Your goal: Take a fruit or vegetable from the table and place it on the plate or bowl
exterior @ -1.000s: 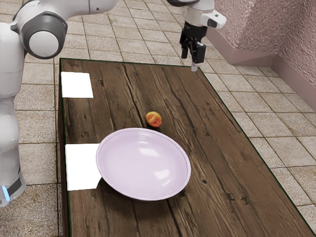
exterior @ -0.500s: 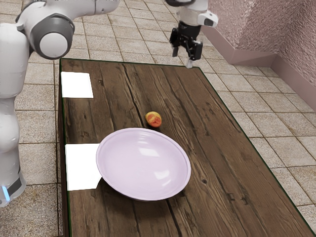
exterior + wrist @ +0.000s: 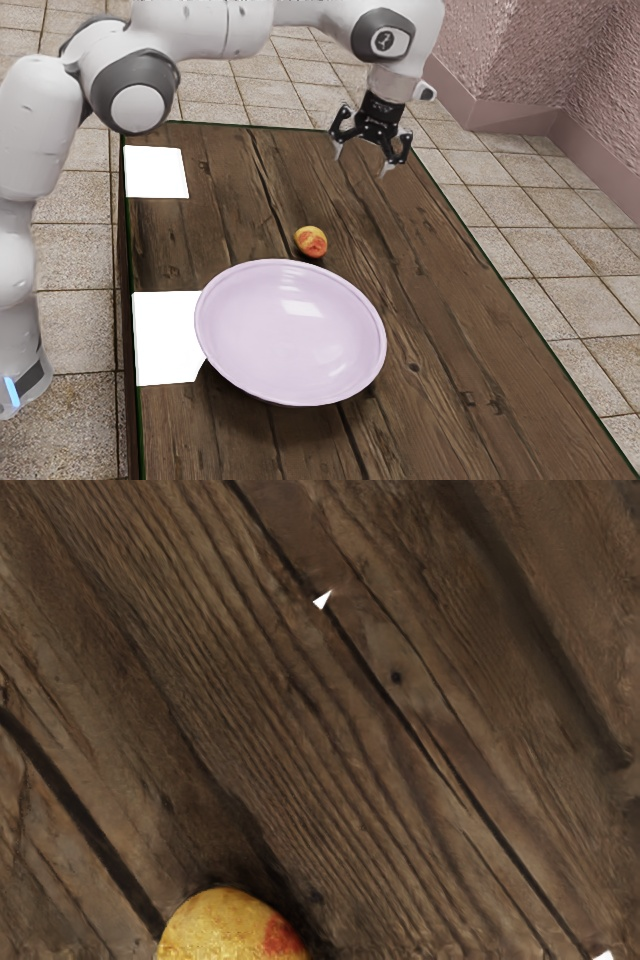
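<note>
A small yellow-red fruit (image 3: 312, 242) lies on the dark wooden table (image 3: 450, 290), just behind the far rim of a wide pale lilac plate (image 3: 290, 331). My gripper (image 3: 363, 157) hangs open above the table's far part, up and toward the exterior view's right of the fruit, with nothing between its fingers. In the wrist view the fruit (image 3: 232, 928) shows as a yellow round with a red patch on wood grain.
Two white paper sheets lie along the table's edge at the exterior view's left, one at the far corner (image 3: 155, 171) and one beside the plate (image 3: 165, 337). Tiled floor surrounds the table; a pink wall (image 3: 560, 50) stands at the far right.
My hand has come down from beyond the table's far edge toward the fruit and has turned. Its fingers now spread wide apart. Fruit and plate have not moved.
</note>
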`<action>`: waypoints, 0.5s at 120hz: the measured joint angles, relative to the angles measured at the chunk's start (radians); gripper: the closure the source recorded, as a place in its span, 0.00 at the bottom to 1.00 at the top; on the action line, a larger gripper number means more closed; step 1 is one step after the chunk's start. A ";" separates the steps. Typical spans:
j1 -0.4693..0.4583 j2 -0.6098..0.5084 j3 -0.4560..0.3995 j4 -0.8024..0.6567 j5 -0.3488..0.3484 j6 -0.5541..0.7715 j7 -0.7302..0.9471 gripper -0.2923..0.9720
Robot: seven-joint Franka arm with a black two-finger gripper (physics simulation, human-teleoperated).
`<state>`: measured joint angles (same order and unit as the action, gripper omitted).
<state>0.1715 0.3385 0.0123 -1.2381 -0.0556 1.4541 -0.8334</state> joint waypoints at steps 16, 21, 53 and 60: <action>-0.031 -0.017 0.002 -0.038 -0.025 -0.003 -0.140 0.23; -0.033 -0.078 0.002 -0.120 -0.029 0.007 -0.178 0.23; -0.038 -0.385 0.040 -0.610 -0.061 0.185 -0.367 0.23; -0.033 -0.408 0.042 -0.646 -0.067 0.208 -0.400 0.23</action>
<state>0.1380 -0.0698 0.0543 -1.8842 -0.1227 1.6622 -1.2329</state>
